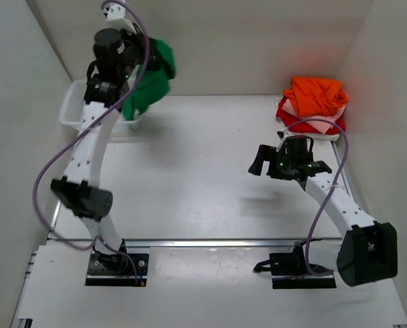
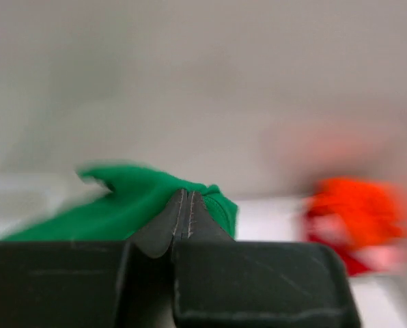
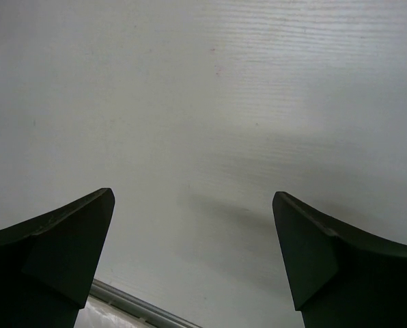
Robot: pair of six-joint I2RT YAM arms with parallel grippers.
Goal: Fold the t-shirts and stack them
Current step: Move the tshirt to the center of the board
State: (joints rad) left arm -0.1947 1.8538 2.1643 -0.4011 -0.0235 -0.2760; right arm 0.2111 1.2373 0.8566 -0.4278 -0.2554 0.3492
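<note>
Table (image 1: 203,178): white, flat, good spot to spread cloth.
Green t-shirt (image 1: 149,85): up in air at far left, near white basket (image 1: 74,109), hanging in bunch. Soft, light, floppy; will likely sag and twist. Best hold looks like shoulder or hem corners, not middle.
Pile of shirts (image 1: 314,102): far right corner, orange on top, red and pale pink under. Squishy, may slide.
Left gripper (image 2: 186,205): pinched tight on green cloth.
Right gripper (image 3: 193,198): jaws wide apart, holding nothing, above bare table.
</note>
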